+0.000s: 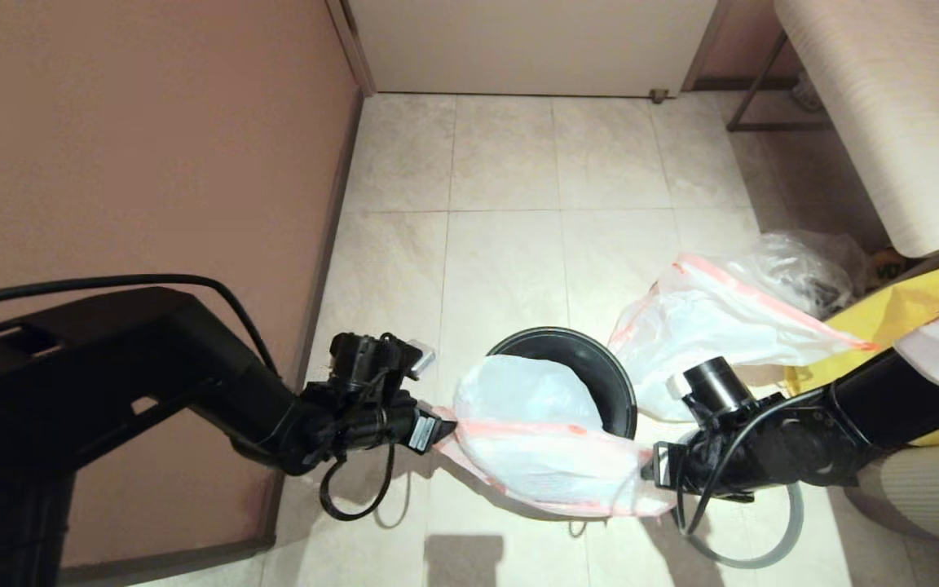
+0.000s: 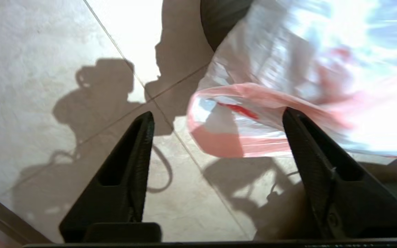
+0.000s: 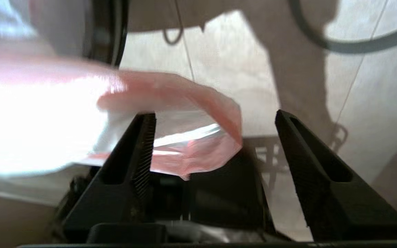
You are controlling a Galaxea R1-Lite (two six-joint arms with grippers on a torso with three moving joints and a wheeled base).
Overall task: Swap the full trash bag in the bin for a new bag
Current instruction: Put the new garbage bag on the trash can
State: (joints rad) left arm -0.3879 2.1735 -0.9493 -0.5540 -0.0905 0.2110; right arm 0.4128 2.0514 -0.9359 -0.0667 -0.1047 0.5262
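The new bag (image 1: 543,440), translucent white with an orange-red hem, is draped over the near rim of the black bin (image 1: 600,367); the left gripper (image 1: 441,430) and right gripper (image 1: 650,473) are seen at its two ends, jaws spread, nothing grasped; the full trash bag (image 1: 706,326) is lying on the floor to the right of the bin.

No legible text, label, brand or number is visible. The red print on the new bag (image 2: 240,110) is possibly lettering; it is too blurred to read.
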